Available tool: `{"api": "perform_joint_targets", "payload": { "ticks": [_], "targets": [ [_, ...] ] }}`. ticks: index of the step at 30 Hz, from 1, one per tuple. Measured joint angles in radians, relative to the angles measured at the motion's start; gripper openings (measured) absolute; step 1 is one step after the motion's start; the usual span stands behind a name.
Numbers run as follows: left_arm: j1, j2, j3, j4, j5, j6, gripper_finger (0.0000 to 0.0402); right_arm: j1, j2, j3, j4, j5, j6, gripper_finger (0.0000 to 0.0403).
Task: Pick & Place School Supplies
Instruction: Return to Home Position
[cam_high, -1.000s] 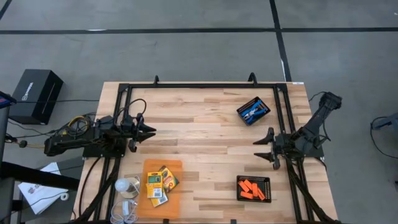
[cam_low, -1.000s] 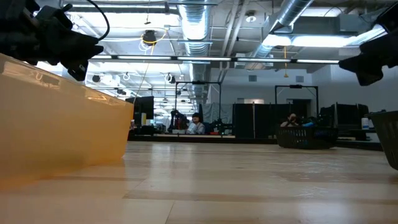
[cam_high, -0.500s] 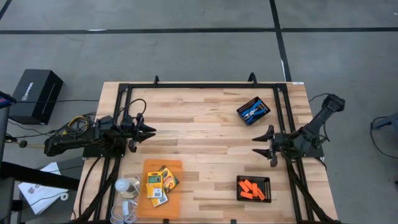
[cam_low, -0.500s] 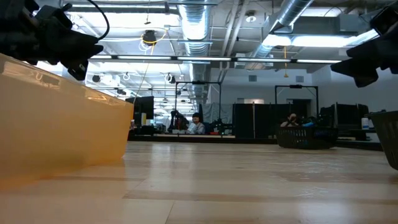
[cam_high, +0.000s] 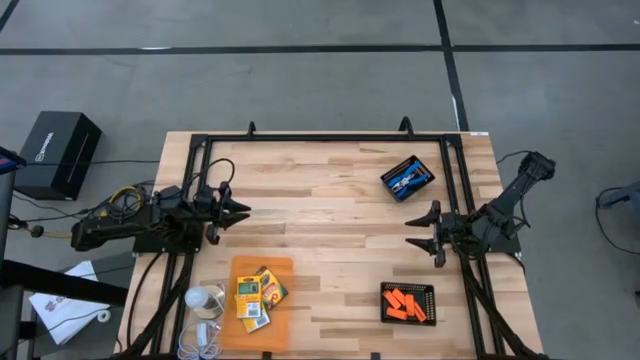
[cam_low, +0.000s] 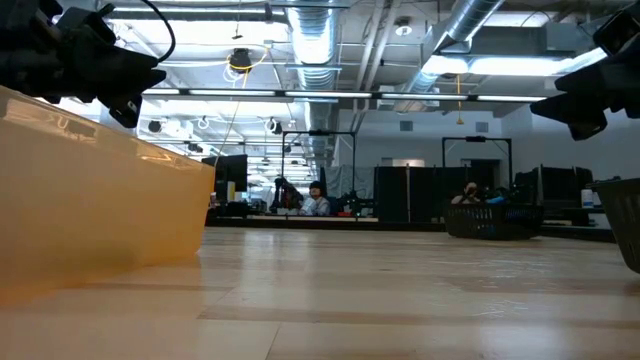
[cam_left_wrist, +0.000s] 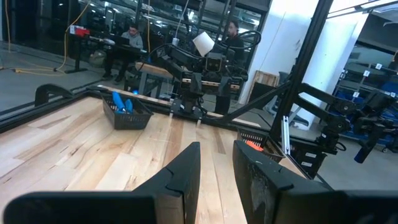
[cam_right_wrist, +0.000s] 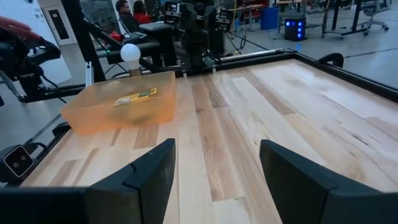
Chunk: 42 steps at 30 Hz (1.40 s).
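Observation:
Several yellow-and-green crayon boxes (cam_high: 255, 292) lie in a translucent orange bin (cam_high: 240, 265) near the table's front left; they also show in the right wrist view (cam_right_wrist: 134, 96). The blue-handled scissors (cam_high: 405, 180) lie in a black tray (cam_high: 420, 168) at the back right. Several orange sticks (cam_high: 403, 303) lie in a black tray (cam_high: 428, 303) at the front right. My left gripper (cam_high: 246, 213) hovers at the table's left, fingers a little apart and empty. My right gripper (cam_high: 410, 236) hovers at the right, partly open and empty.
A black metal frame (cam_high: 320, 137) runs along the table's far edge and down both sides. A white round lamp (cam_high: 203, 299) stands left of the orange bin. The bare wooden middle (cam_high: 330, 230) lies between the grippers. People sit in the room beyond (cam_low: 316, 198).
My right gripper has moved a little toward the table's left edge, staying open. Nothing on the table has moved.

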Motion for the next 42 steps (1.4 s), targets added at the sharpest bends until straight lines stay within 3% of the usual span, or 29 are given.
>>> {"api": "perform_joint_targets", "payload": {
  "ticks": [42],
  "targets": [
    [0.001, 0.015, 0.000, 0.016, 0.000, 0.002, 0.0090, 0.000, 0.000, 0.000, 0.005, 0.000, 0.000, 0.0225]
  ]
}}
